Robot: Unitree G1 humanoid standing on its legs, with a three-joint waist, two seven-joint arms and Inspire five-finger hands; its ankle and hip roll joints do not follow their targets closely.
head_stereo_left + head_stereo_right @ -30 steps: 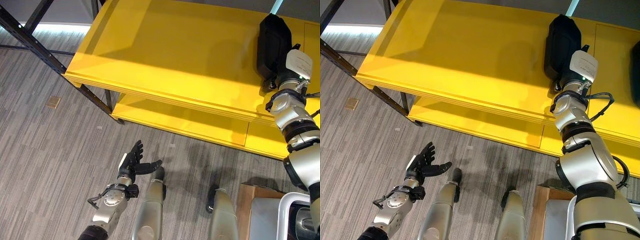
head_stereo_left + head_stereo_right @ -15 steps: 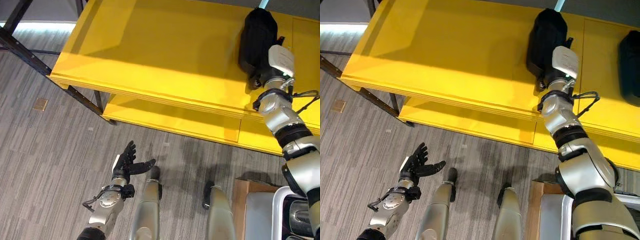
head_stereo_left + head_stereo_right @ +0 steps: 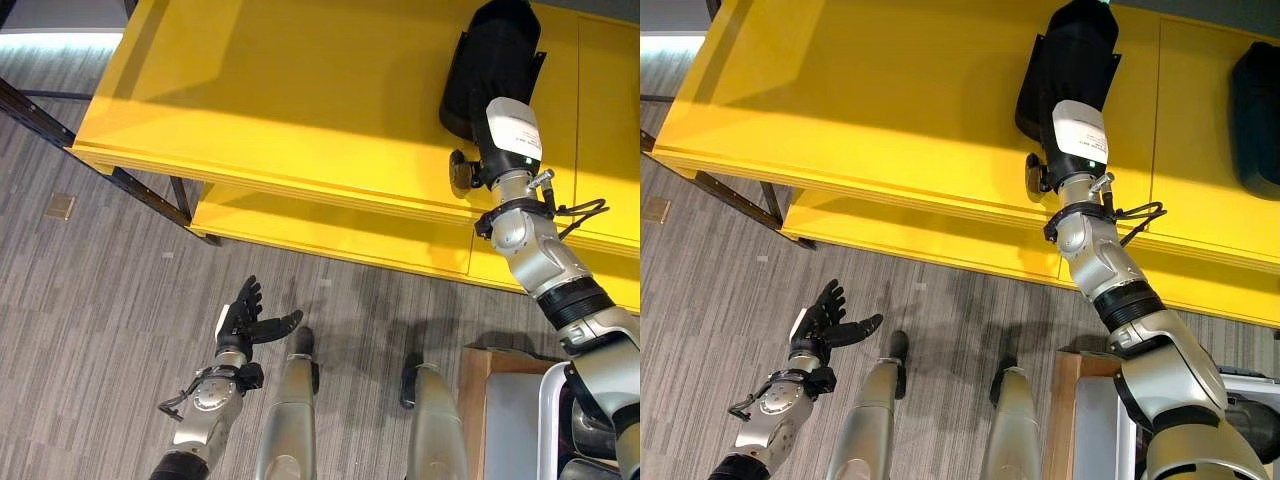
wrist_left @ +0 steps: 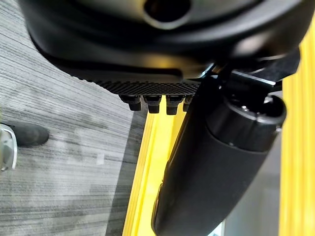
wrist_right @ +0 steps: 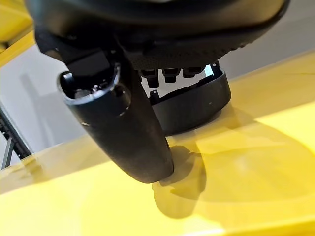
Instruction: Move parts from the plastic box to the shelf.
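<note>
Shelf boards [image 3: 300,110] glow yellow from the head views, a black part [image 3: 490,65] lying on top under the right hand [image 3: 472,170] (fingers open). Left hand [image 3: 240,322] hangs spread above the grey floor [image 3: 90,300]. Right wrist view: part [image 5: 197,105] resting flat on the shelf.

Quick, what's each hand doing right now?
Left hand: open, holding nothing.
Right hand: on the black part on the shelf; open, not gripping it.
</note>
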